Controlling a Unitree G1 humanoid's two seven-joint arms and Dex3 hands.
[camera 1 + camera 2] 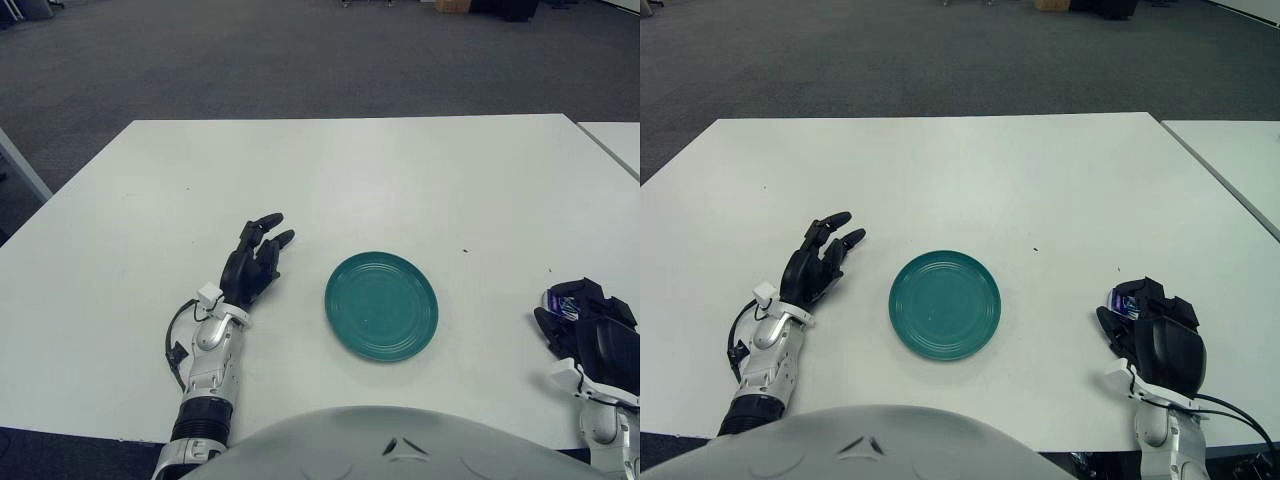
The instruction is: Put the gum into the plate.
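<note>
Gum at lower right edge, right hand fingers curled over it, grip not confirmed. Plate lies frame-left of it, well apart. Left hand spread, idle left of plate.

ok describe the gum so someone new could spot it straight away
Start at the round green plate on the white table and look toward the robot's right. There the black right hand curls over the gum, a small purple-blue pack peeking out at its fingertips.
</note>
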